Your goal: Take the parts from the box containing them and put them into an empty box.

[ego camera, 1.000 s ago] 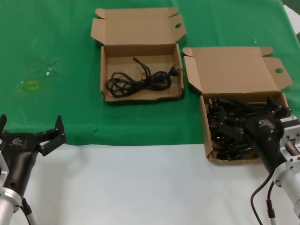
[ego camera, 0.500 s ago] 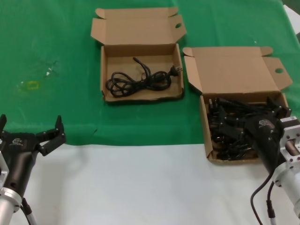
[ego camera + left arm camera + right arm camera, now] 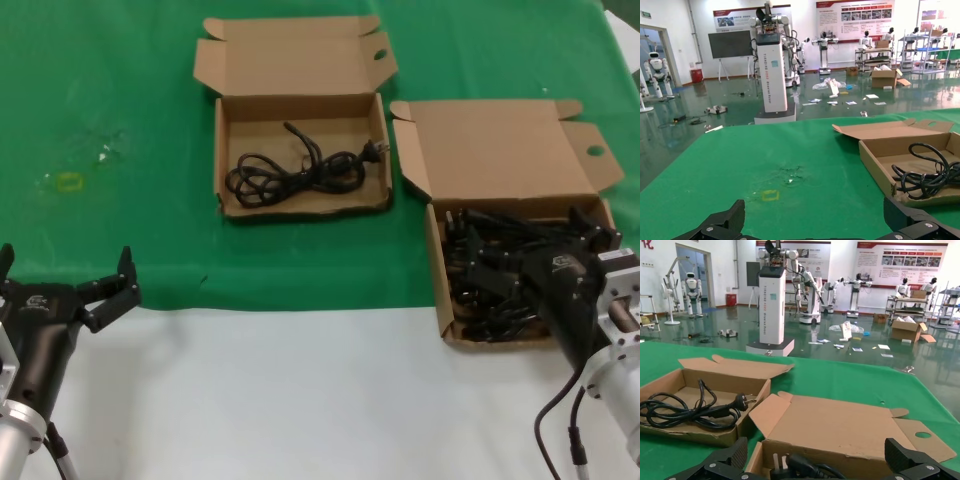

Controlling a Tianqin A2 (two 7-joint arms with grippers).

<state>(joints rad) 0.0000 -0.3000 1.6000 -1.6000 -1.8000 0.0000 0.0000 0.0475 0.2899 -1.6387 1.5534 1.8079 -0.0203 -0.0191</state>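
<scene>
Head view: my right gripper is sitting at 4 o'clock, held above the box containing them, fingers spread wide over the tangled parts, gripping nothing as far as I can tell. That box is lying at 3 o'clock with its lid folded back. The empty box is sitting at 12 o'clock, just beside it but apart, and it is already carrying one coiled cord. My left gripper is hanging at 8 o'clock over the white table edge, fingers splayed, holding nothing. Green cloth is covering the far tabletop.
</scene>
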